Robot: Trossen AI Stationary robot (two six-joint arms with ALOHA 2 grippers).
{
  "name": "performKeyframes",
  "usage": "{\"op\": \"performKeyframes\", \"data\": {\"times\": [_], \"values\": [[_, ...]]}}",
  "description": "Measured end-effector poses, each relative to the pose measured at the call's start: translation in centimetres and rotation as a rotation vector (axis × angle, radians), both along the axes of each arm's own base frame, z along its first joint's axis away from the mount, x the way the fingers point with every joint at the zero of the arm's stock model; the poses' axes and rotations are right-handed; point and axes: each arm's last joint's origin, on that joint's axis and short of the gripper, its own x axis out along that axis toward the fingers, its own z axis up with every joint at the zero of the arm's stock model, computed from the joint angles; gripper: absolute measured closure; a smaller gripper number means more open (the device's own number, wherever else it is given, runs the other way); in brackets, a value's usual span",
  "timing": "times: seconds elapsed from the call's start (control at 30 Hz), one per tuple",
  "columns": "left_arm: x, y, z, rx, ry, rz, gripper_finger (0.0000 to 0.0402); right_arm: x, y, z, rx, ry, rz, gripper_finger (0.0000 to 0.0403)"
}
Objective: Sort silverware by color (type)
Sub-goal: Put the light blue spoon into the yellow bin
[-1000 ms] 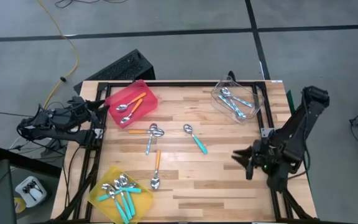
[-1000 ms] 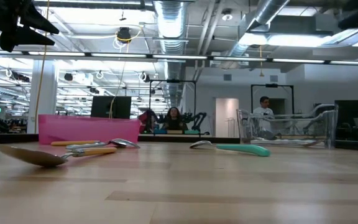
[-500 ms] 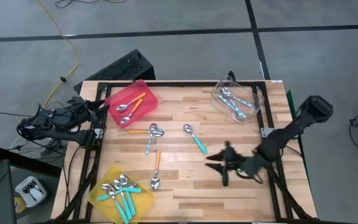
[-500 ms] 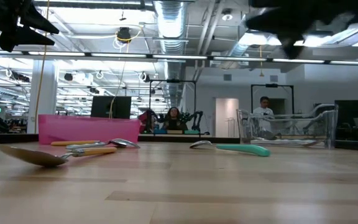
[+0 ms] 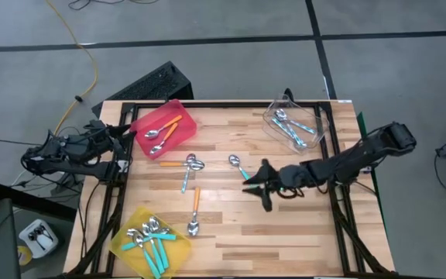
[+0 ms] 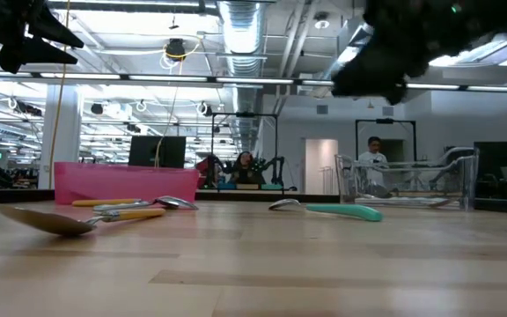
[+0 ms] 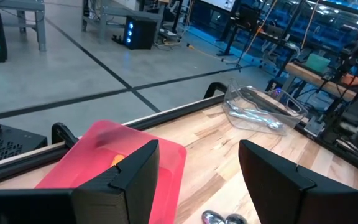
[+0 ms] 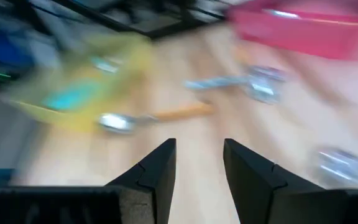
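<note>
High view: wooden surface [image 5: 285,232] on grey floor. Red bin [image 5: 163,128] holds orange spoons, yellow bin [image 5: 149,239] teal spoons, clear bin [image 5: 296,124] light-blue spoons. Four loose spoons [image 5: 194,164] lie mid-surface. Right gripper [image 5: 261,186], fingers open, empty, hovers beside the teal one [image 5: 243,172]; left gripper [image 5: 126,133], fingers open, waits beside the red bin.

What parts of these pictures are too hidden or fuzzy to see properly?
- Right wrist view: everything is smeared by motion blur, so the yellow bin and the loose spoons can't be counted.
- Low view: the right gripper is only a dark blur at the top edge.
- Low view: the red bin wall hides its spoons.
- Left wrist view: the left gripper blocks most of the table, and the clear bin is too small to count what is inside.
</note>
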Motion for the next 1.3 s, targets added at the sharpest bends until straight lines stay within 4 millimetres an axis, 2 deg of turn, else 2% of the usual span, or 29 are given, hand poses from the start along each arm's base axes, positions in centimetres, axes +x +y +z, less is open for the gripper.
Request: {"op": "performKeyframes", "data": {"times": [0.1,0.17,0.27,0.47,0.6,0.77,0.87,1.3], "values": [[0.0,0.0,0.0,0.0,0.0,0.0,0.0196,-1.1,0.0,-0.6,-0.133,0.086,-0.169,0.0242],[0.0,0.0,0.0,0.0,0.0,0.0,0.0196,-1.4,0.3,-1.0,-0.185,0.109,-0.223,0.0242],[0.0,0.0,0.0,0.0,0.0,0.0,0.0196,-0.8,0.7,-2.0,-0.203,0.13,-0.228,0.0242],[0.0,0.0,0.0,0.0,-0.001,0.0,0.0196,0.6,1.0,-5.8,-0.252,0.228,-0.235,0.0239],[0.0,0.0,0.0,0.0,-0.001,0.0,0.0196,1.4,0.7,-6.8,-0.242,0.229,-0.267,0.0214],[0.0,0.0,0.0,0.001,0.0,-0.001,0.0196,2.4,0.3,-5.3,-0.247,0.176,-0.305,0.0156],[0.0,0.0,0.0,0.001,0.0,-0.001,0.0196,2.7,0.3,-4.3,-0.242,0.148,-0.311,0.0135],[0.0,0.0,0.0,-0.001,0.001,-0.007,0.0196,3.0,0.0,-1.0,-0.307,0.199,-0.367,0.0128]]}}
